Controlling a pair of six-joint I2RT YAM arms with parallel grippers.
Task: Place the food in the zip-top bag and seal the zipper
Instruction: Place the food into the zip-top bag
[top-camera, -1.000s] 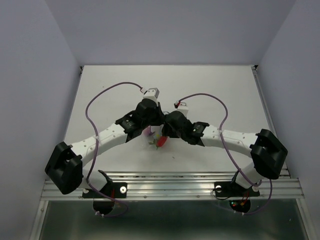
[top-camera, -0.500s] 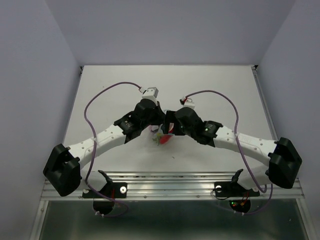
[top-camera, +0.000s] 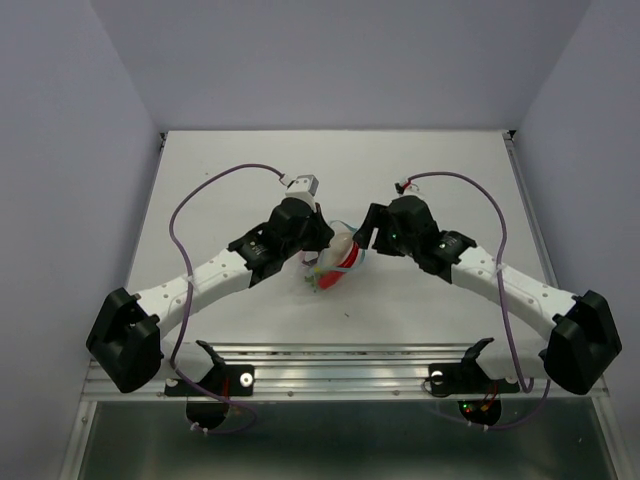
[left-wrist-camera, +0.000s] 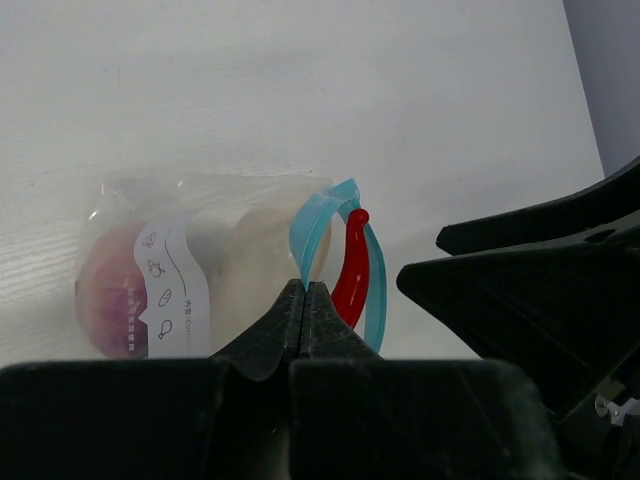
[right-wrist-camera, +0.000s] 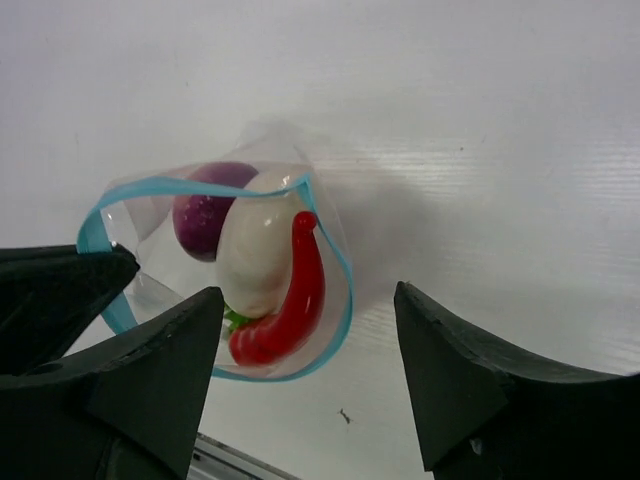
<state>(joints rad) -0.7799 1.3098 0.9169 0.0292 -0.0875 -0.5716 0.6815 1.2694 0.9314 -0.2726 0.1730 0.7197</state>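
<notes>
Bag (left-wrist-camera: 215, 205): mid-surface (top-camera: 400, 170), lying between both hands, open mouth towards right hand (right-wrist-camera: 308, 300). Zipper (right-wrist-camera: 95, 225) unsealed, bowed into a loop. Left hand (left-wrist-camera: 307, 290) pressed together on one lip. Right hand fingers apart, empty. Inside: onion (right-wrist-camera: 200, 215) deepest, radish (right-wrist-camera: 262, 255), curved chili (right-wrist-camera: 295, 300) across mouth. Radish leaves mostly hidden

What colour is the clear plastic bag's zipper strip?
Light blue zipper strip, best in right wrist view.
</notes>
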